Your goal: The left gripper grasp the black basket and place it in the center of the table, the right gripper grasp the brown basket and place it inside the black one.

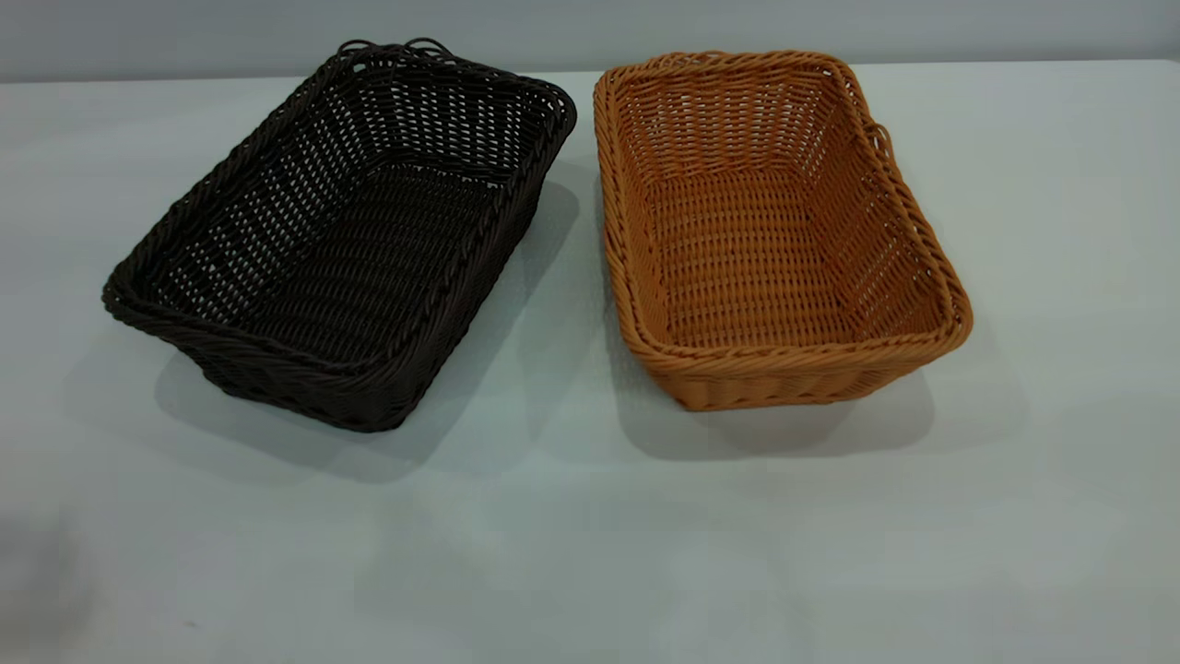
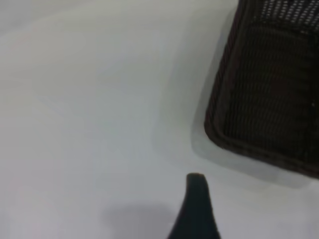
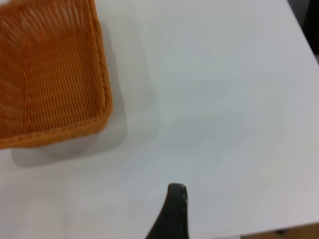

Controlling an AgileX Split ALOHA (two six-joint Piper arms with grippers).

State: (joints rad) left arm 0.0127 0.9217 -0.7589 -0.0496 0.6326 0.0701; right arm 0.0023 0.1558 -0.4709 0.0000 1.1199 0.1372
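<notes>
woven wicker fills the exterior view: the black basket (image 1: 341,240) and the brown basket (image 1: 770,231) sit side by side, apart, on the table (image 1: 590,535), no arms showing. the left wrist view adds one dark fingertip of the left gripper (image 2: 197,209) above bare table near the black basket's corner; its opening cannot be told. the right wrist view shows the right gripper (image 3: 172,214) likewise near the brown basket.

Black basket (image 1: 341,240): very dark brown-black open weave, braided rim. Brown basket (image 1: 770,231): orange-tan weave, braided rim. Table (image 1: 590,553): plain pale grey-white.
</notes>
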